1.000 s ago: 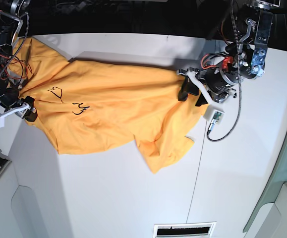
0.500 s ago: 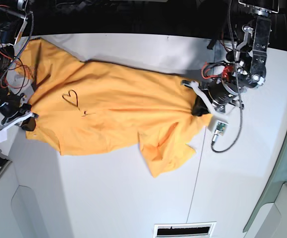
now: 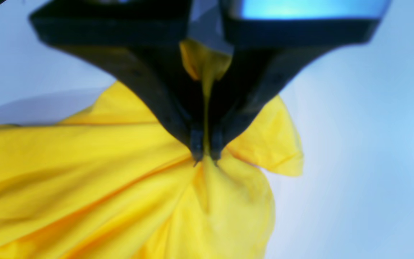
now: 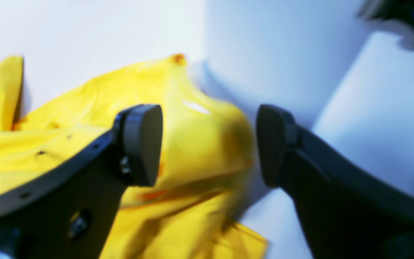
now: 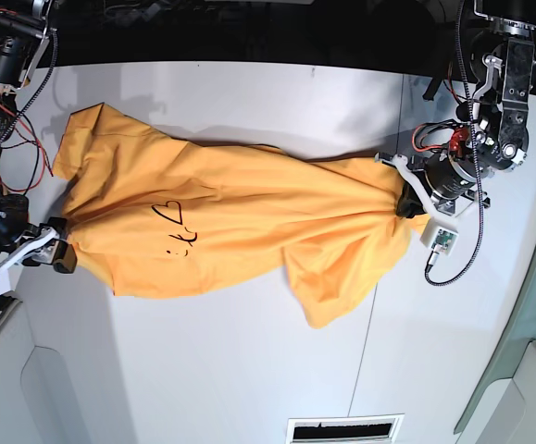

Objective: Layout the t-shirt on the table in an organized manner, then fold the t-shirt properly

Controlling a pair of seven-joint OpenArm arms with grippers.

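The orange-yellow t-shirt [image 5: 240, 217] lies stretched lengthwise across the white table [image 5: 249, 370], with its black heart drawing [image 5: 170, 215] facing up. At the shirt's right end, my left gripper [image 5: 405, 199] is shut on a bunched fold of cloth. The left wrist view shows the cloth [image 3: 84, 180] pinched between the black fingers of that gripper [image 3: 205, 153]. At the shirt's left end, my right gripper [image 5: 56, 250] stands open. In the right wrist view the right gripper [image 4: 207, 144] has its pads wide apart, with loose shirt cloth [image 4: 199, 118] lying between them, ungripped.
A thin dark seam [image 5: 365, 351] runs down the table at the right. A slotted vent [image 5: 344, 430] sits at the front edge. Loose wires [image 5: 8, 111] hang at the far left, and a small green board [image 5: 439, 239] dangles on a cable by the left arm.
My left gripper shut on the shirt's right end and pulled it rightward, stretching the shirt. My right gripper moved toward the front, shut briefly, and now stands open.
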